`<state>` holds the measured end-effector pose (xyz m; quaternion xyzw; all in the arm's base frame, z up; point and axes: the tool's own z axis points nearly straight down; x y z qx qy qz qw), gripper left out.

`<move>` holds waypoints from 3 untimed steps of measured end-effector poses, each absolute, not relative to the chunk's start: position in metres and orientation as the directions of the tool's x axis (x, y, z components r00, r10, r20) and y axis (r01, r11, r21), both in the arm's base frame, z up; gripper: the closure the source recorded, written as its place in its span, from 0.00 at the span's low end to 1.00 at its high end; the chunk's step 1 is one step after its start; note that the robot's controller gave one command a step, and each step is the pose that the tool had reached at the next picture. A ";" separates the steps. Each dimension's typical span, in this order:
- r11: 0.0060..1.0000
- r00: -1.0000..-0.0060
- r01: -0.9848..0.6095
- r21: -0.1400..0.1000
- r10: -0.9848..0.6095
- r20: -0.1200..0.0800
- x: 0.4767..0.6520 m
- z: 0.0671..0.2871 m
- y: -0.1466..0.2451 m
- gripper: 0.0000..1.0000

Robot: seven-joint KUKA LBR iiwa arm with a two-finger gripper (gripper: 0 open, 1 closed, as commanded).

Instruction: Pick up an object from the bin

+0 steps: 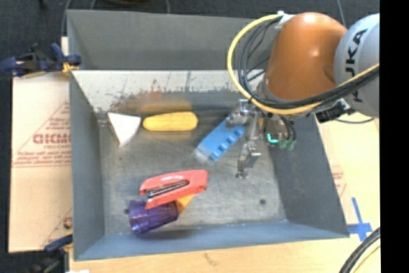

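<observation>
The blue ridged plastic block [219, 141] lies slantwise on the floor of the grey metal bin [89, 156], right of centre. The tool [245, 166] is just beside the block's right end. Whether the tool is wide or narrow cannot be told, and nothing is seen held. For a clean grasp, the block is best straddled across its narrow width. A yellow corn-shaped toy [169, 121] lies near its left.

An orange thing [185, 202] lies mostly hidden under the red stapler [174, 186].
</observation>
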<state>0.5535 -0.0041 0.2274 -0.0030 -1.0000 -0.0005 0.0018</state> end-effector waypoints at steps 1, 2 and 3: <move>1.000 -1.000 0.006 0.001 0.006 -0.004 0.555 0.231 -0.004 0.00; 1.000 -1.000 0.002 0.000 0.002 -0.011 0.597 0.165 -0.017 0.00; 0.997 -0.997 -0.080 -0.003 -0.080 -0.002 0.587 0.151 0.051 0.00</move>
